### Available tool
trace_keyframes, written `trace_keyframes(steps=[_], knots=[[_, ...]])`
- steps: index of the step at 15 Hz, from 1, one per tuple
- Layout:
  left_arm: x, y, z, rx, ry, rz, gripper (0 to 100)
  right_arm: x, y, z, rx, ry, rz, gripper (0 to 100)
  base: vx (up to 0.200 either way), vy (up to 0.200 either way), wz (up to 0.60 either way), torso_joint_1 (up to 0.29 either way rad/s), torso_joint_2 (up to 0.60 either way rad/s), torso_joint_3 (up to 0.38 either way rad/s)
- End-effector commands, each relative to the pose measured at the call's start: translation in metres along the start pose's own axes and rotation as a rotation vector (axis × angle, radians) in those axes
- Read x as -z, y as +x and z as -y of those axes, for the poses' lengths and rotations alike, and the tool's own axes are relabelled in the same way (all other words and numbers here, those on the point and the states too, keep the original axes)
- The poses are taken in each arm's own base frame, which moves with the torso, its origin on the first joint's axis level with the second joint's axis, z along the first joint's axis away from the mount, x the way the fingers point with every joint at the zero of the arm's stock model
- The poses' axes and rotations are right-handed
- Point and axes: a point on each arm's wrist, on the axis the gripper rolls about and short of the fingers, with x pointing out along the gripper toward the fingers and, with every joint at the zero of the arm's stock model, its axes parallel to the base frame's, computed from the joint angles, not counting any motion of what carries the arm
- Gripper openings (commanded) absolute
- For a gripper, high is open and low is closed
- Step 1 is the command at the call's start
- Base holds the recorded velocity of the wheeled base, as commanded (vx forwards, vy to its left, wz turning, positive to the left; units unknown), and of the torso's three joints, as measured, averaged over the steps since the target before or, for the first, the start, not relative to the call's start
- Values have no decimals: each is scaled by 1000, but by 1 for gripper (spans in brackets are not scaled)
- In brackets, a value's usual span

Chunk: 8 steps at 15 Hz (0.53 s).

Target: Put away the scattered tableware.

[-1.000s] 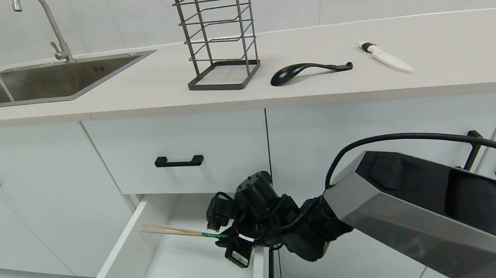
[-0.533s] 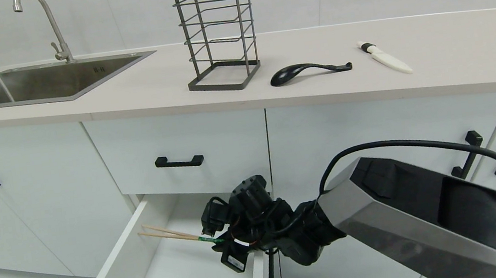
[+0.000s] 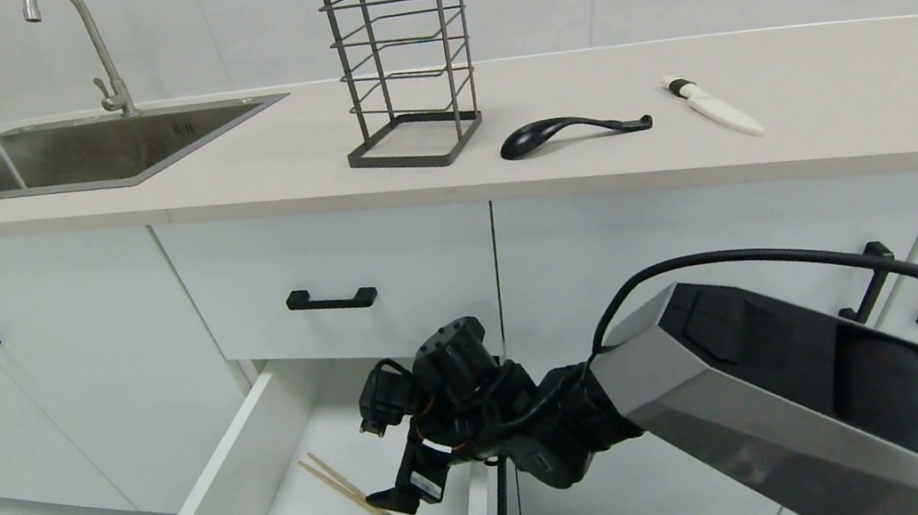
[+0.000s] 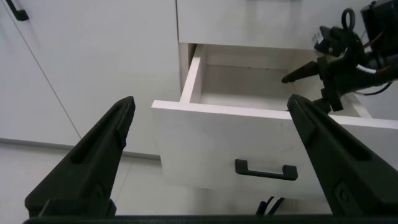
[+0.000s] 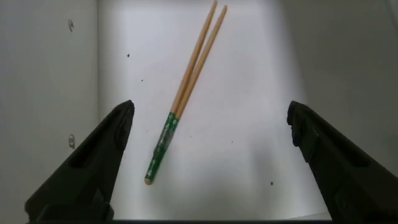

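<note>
The pair of wooden chopsticks [image 3: 358, 498] [image 5: 189, 81] lay flat on the smooth white floor of the pulled-out drawer [image 3: 213, 454] [image 5: 261, 162]. They were slim, pale sticks lying side by side, their thicker ends wrapped in a green patterned band. Those ends pointed toward the drawer's front panel, and the thin tips angled back toward its left wall.

The right gripper [image 3: 388, 456] [image 5: 209, 115] hung over the drawer's right half with its long, matte black fingers spread wide. It held nothing, and the chopsticks lay apart from it on the floor below. The left gripper [image 4: 209, 106] was outside the drawer, facing the flat front panel [image 4: 217, 137] with its black bar handle [image 4: 264, 169]. Its wedge-shaped fingers were also spread wide and held nothing.

On the pale, matte countertop [image 3: 248, 166], a glossy black spoon [image 3: 558, 134] with a curved handle lay just right of an upright dark wire rack [image 3: 404, 59]. Farther right lay a white knife [image 3: 712, 105] with a black band at its handle. A brushed steel sink [image 3: 76, 150] with an arched faucet [image 3: 90, 49] was set in the counter's left end.
</note>
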Motion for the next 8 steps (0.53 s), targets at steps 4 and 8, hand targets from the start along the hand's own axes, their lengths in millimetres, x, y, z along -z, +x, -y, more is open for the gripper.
trace_keyframes(steps=[4, 8], knots=[[0, 0, 0, 0, 0, -1, 100, -47, -49, -5, 65, -36, 77, 100, 0, 0, 0, 0, 0, 0], [0, 0, 0, 0, 0, -1, 100, -63, -70, -19, 58, -76, 107, 100, 0, 0, 0, 0, 0, 0]])
